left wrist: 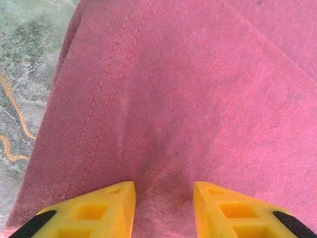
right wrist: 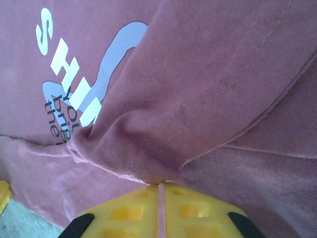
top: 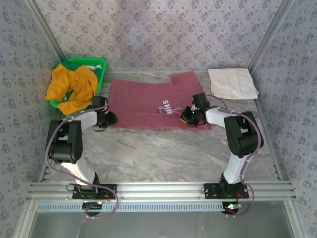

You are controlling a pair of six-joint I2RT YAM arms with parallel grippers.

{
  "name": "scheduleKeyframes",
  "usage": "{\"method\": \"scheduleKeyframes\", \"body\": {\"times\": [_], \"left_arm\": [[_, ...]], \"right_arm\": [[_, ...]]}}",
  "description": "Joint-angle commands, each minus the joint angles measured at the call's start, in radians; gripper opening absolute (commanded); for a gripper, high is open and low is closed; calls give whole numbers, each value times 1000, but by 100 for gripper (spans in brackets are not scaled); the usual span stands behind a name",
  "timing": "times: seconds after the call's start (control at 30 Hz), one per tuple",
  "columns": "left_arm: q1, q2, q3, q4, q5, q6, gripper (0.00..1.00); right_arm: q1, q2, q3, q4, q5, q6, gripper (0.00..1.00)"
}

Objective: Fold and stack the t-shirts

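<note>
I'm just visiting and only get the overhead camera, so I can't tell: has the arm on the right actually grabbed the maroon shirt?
Observer: Yes. In the right wrist view the right gripper is shut on a raised fold of the maroon t-shirt, with a thin edge of cloth pinched between its yellow fingers.
Operator: And the other arm?
Observer: The left gripper is open over the same shirt, right beside a double line of hem stitching.
Operator: Is the print covered?
Observer: Partly. The raised fold lies over the end of the white lettering, hiding its last letters.
</note>
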Motion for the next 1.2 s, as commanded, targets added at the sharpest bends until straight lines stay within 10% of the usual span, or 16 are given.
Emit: {"method": "scheduleKeyframes", "body": {"times": [0.0, 0.5, 1.17], "left_arm": [[-4, -25, -18, -41, 0, 0, 36], [-3, -25, -14, -38, -2, -2, 36], [-4, -48, -11, -46, -21, -2, 36]], "right_arm": [[16, 5, 51, -40, 64, -47, 10], [-5, 120, 355, -303, 202, -326, 0], [-16, 221, 589, -306, 84, -454, 0]]}}
